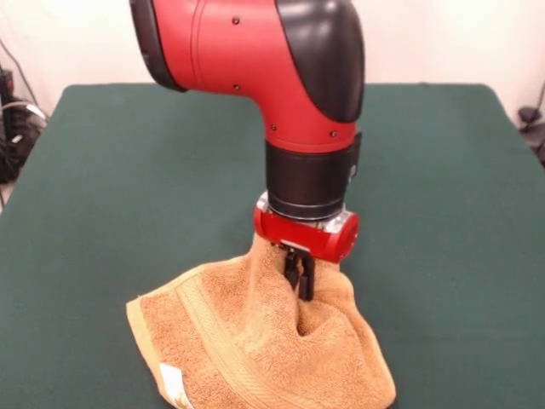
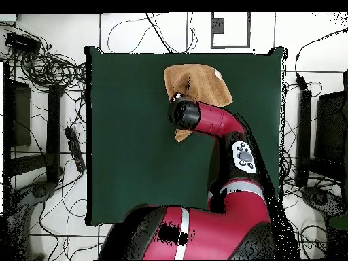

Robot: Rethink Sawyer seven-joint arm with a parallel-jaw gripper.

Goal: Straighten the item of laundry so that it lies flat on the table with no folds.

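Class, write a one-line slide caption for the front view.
Sawyer's gripper pinches the orange-tan towel, lifting it into a peak above the green table.

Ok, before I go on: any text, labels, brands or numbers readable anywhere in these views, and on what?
No text can be read in either view.
White care tag on the towel: any print is too small to read.
Control panel on the arm: buttons only, with no markings that can be made out.
Claw, pinching the towel: no marking visible.
Table: plain green, with no signs.
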